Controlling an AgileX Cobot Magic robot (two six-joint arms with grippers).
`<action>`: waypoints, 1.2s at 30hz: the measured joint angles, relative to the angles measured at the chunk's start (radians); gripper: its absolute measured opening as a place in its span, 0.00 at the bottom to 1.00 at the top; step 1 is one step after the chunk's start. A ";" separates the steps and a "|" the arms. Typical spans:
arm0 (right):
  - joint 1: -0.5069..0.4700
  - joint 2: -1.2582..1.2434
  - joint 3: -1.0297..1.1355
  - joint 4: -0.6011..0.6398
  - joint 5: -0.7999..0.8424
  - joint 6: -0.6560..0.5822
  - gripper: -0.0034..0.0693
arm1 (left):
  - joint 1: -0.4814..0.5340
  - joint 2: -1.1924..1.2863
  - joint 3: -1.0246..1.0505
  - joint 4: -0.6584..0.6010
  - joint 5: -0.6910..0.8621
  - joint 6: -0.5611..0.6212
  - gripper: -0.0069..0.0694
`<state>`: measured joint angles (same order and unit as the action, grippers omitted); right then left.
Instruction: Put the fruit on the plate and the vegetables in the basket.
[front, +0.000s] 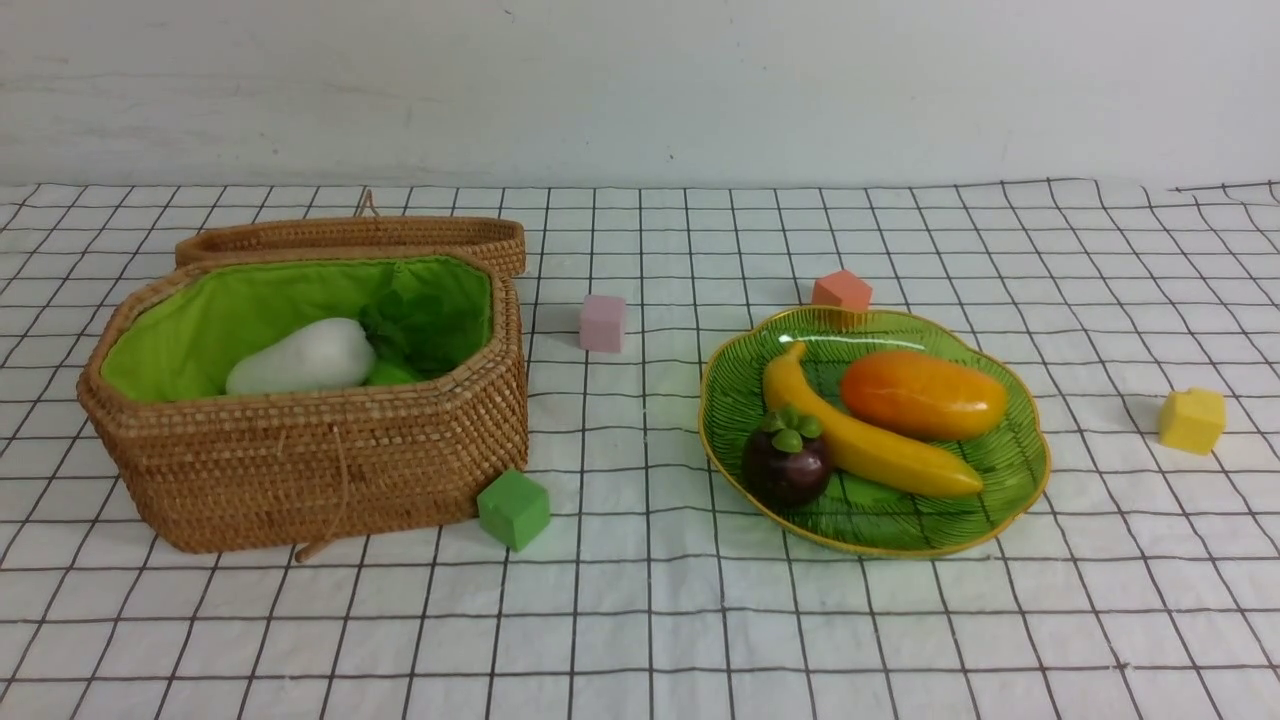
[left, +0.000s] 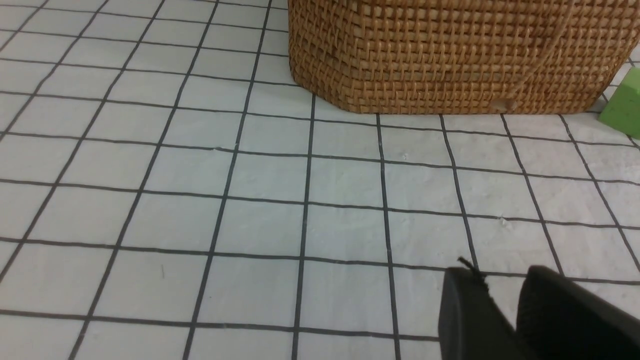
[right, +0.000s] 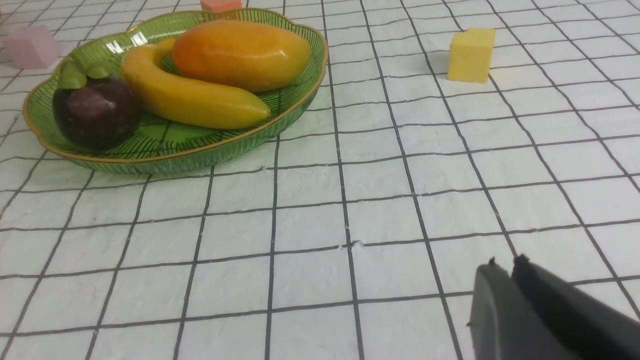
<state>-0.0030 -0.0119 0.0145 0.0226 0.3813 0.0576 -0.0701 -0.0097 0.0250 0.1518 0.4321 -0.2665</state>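
Observation:
The wicker basket (front: 300, 470) stands open at the left, and its wall fills the top of the left wrist view (left: 450, 55). Inside lie the white radish (front: 305, 357), green leaves (front: 420, 325) and a bit of light green (front: 392, 375); no carrot shows. The green plate (front: 1030, 470) (right: 200, 155) holds the banana (front: 870, 445) (right: 190, 100), mango (front: 922, 394) (right: 240, 47) and mangosteen (front: 786, 462) (right: 95, 110). My left gripper (left: 502, 280) hovers over bare cloth before the basket, slightly open and empty. My right gripper (right: 506, 264) is shut and empty, short of the plate. Neither arm shows in the front view.
The basket's lid (front: 350, 238) lies behind it. Foam cubes sit on the checked cloth: green (front: 513, 508) (left: 622, 105) at the basket's front corner, pink (front: 602, 323) (right: 31, 46) mid-table, orange (front: 841, 291) behind the plate, yellow (front: 1191, 420) (right: 471, 54) at far right.

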 joint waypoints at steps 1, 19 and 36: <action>0.000 0.000 0.000 0.000 0.000 0.000 0.13 | 0.000 0.000 0.000 0.000 0.000 0.000 0.30; 0.000 0.000 0.000 0.000 0.000 0.004 0.16 | 0.003 0.000 0.004 0.000 -0.053 0.000 0.32; 0.000 0.000 0.000 0.000 0.000 0.004 0.19 | -0.054 0.000 0.005 0.000 -0.053 0.000 0.34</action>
<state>-0.0030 -0.0119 0.0145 0.0226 0.3813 0.0615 -0.1238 -0.0097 0.0302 0.1518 0.3792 -0.2665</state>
